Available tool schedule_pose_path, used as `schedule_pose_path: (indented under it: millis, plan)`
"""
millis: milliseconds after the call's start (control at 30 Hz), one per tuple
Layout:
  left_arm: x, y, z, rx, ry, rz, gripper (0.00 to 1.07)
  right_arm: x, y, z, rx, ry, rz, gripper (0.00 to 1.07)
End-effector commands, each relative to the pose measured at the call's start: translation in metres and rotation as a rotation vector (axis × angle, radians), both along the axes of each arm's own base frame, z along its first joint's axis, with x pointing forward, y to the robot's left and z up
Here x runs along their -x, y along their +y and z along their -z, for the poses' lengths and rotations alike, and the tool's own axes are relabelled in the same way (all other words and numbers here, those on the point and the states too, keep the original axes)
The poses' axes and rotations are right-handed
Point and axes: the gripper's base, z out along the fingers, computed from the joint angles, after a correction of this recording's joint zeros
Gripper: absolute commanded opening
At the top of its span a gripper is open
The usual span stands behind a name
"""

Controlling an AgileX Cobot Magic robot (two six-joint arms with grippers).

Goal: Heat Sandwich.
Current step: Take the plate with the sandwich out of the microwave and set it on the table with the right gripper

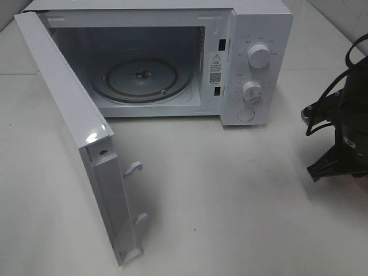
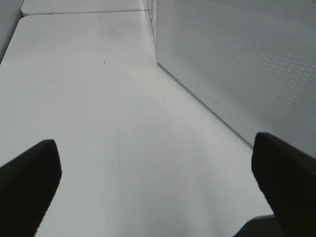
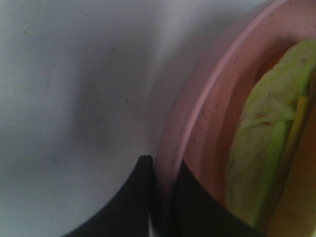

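Right gripper (image 3: 160,197): pinching pink plate (image 3: 207,98) rim, sandwich (image 3: 266,148) on it.
Left gripper (image 2: 155,185): spread wide.
Microwave (image 1: 172,57): twelve o'clock, door (image 1: 69,132) open.

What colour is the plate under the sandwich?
Pink. The plate shows best in the right wrist view, its rim pinched by the right gripper, with the sandwich on it.

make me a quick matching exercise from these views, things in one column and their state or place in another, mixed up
Things:
1. microwave door
2. left end effector
3. right end effector
4. sandwich

States or places:
a. clamped on the rim of the pink plate
b. swung wide open
c. lying on the pink plate
d. open, holding nothing, over the white table

Pairs: 1-b, 2-d, 3-a, 4-c
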Motion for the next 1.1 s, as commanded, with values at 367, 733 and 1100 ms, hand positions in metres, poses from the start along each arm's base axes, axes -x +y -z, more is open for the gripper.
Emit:
schedule_pose_path:
  millis: [367, 733, 1100]
  plan:
    - [0.003, 0.000, 0.001, 0.006, -0.022, -0.006, 1.03, -0.010, -0.002, 0.040, 0.060, 0.031, -0.028, 0.02]
    - [0.003, 0.000, 0.001, 0.006, -0.022, -0.006, 1.03, -0.010, -0.001, 0.043, 0.047, 0.038, -0.028, 0.05]
    - [0.003, 0.000, 0.001, 0.006, -0.022, -0.006, 1.03, -0.014, 0.001, 0.027, 0.047, 0.050, 0.005, 0.41]
